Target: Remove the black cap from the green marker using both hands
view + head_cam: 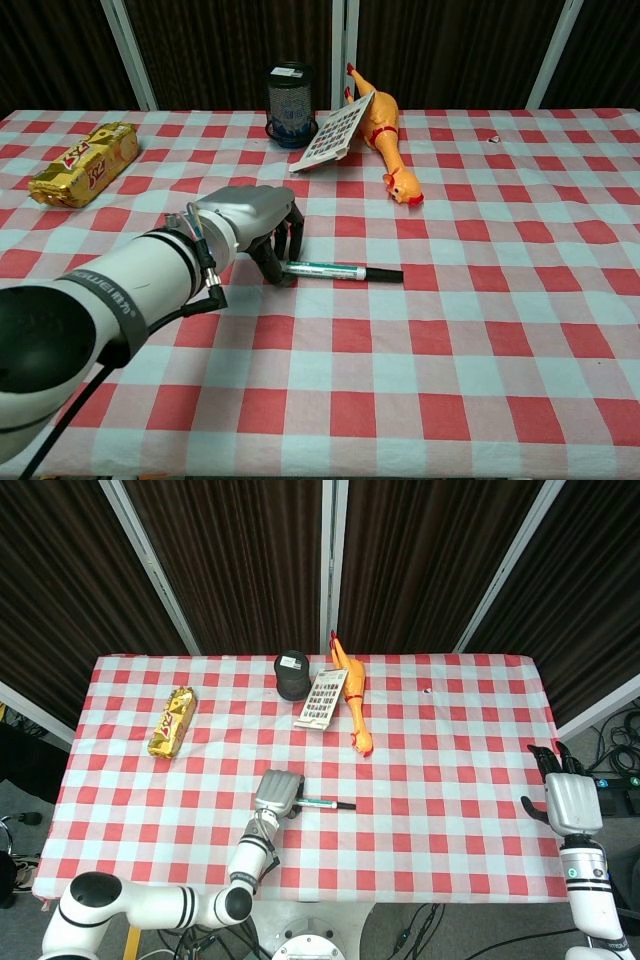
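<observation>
The green marker [322, 804] [335, 270] lies on the checked tablecloth [480, 330], its black cap [386, 274] pointing to the right. My left hand [278, 791] [250, 222] is over the marker's left end, fingers curled down with the tip of the barrel pinched between thumb and fingers [283, 262]. That end looks slightly raised while the capped end rests on the cloth. My right hand [570, 798] hangs off the table's right edge with fingers spread and nothing in it; the chest view does not show it.
A gold snack packet [171, 722] [85, 163] lies at the left. At the back stand a black mesh cup [292, 675] [288, 92], a tilted card [320, 700] [332, 132] and a rubber chicken [352, 695] [385, 135].
</observation>
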Robot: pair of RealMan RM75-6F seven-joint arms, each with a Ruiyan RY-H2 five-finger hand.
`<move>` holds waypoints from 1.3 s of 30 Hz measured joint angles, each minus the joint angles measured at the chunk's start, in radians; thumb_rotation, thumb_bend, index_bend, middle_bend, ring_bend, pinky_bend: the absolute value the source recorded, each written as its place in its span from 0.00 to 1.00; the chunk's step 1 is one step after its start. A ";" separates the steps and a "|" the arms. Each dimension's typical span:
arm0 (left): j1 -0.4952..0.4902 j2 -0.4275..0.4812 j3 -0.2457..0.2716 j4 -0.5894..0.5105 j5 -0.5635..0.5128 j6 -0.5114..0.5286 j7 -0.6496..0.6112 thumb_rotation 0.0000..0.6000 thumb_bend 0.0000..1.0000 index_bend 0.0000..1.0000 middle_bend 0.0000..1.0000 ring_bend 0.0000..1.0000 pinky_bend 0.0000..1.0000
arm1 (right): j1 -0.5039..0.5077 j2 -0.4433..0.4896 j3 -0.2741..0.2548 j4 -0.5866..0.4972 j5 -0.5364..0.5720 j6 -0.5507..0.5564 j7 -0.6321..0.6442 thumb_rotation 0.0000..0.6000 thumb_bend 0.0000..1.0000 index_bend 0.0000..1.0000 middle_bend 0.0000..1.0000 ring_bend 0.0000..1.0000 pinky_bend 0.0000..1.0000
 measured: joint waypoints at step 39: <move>0.012 0.087 -0.034 -0.123 0.050 0.031 -0.070 1.00 0.45 0.63 0.66 1.00 1.00 | 0.013 0.010 0.004 -0.024 -0.012 0.002 -0.011 1.00 0.16 0.14 0.18 0.00 0.20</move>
